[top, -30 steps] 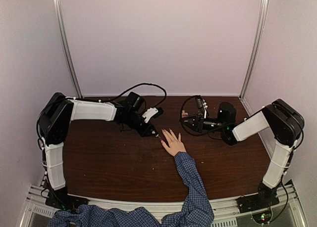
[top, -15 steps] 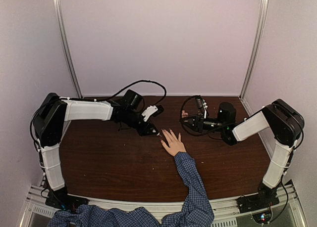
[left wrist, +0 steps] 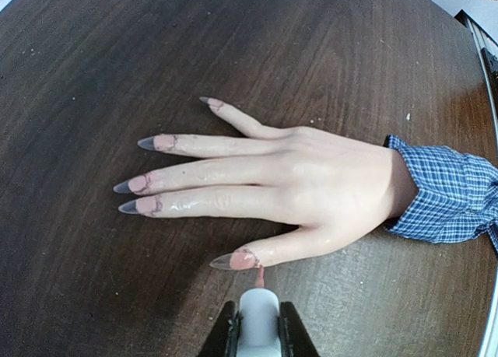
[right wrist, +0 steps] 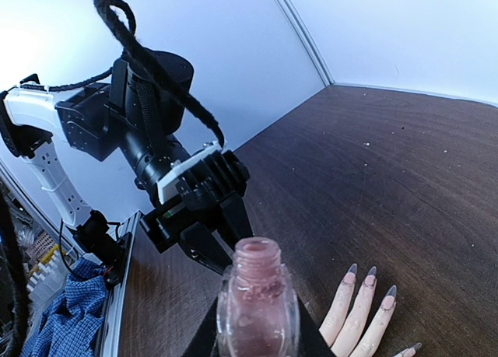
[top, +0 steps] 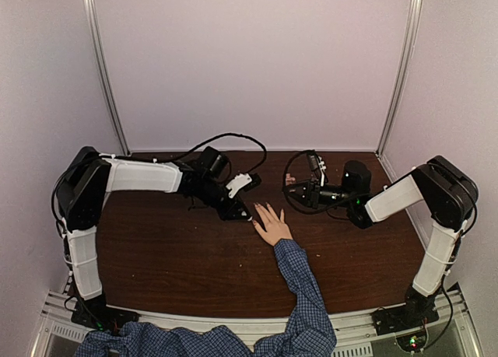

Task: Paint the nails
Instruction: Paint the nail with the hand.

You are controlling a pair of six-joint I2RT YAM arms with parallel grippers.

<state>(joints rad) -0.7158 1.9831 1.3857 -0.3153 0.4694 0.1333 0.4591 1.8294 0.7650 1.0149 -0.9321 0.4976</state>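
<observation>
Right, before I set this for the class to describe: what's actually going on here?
Two robot arms are painting the nails of a hand lying flat, palm down, on the table. The left gripper is shut on a white-capped brush, whose tip meets the base of the thumbnail. The right gripper holds the open polish bottle upright, off to the side of the hand.
</observation>
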